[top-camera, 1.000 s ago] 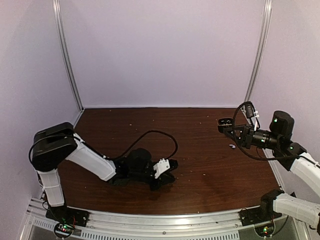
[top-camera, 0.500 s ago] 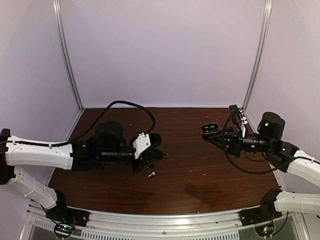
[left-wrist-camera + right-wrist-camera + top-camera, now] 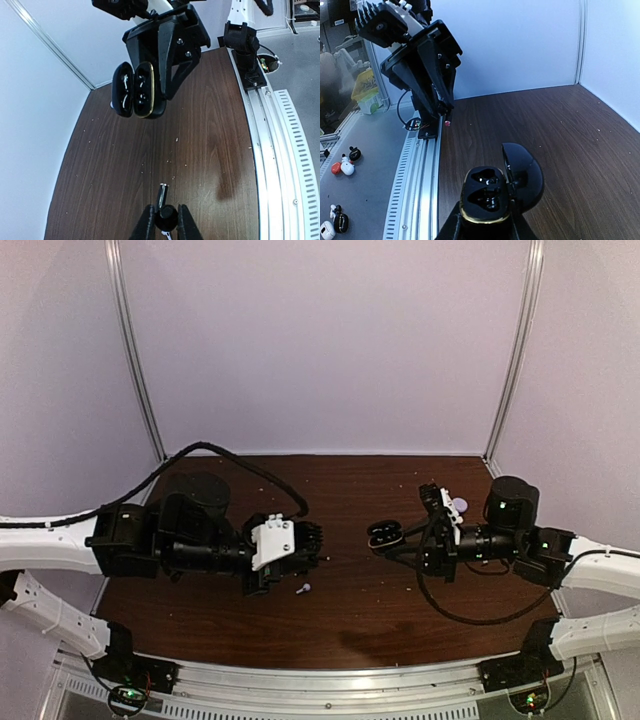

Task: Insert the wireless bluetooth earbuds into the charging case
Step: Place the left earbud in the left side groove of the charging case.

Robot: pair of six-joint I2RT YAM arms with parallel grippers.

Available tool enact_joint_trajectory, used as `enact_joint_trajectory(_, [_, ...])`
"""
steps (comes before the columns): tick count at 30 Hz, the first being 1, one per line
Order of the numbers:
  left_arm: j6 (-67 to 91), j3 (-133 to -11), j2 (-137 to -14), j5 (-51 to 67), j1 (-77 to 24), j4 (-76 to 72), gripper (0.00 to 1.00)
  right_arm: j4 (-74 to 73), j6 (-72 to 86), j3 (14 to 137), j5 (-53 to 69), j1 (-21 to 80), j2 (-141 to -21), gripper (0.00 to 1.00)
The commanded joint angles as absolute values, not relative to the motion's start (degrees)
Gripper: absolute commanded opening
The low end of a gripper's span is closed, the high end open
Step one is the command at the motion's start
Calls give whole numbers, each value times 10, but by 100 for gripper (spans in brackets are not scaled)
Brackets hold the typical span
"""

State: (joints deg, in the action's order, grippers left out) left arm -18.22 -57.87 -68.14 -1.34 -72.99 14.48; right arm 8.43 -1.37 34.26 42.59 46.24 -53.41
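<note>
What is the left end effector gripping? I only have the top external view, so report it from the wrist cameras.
Observer: The left wrist view shows the left end effector shut on a black earbud, pinched between its fingertips.
Operator: Now give me the state of the case.
Observer: In the right wrist view, the right end effector is clamped on the charging case. The lid is swung open. I see no bud in the two wells, though they are dark.
</note>
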Motion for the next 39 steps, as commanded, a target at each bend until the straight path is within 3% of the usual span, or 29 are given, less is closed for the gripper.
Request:
enact_joint_trajectory(1, [-217,-629,-685,-47,-752,211,10,105,-70,351,396,503,-527,0])
enact_joint_trajectory(39, [-326,-771,-818,-145,-821,324,10,-25,-129,418,317,592,-600,0])
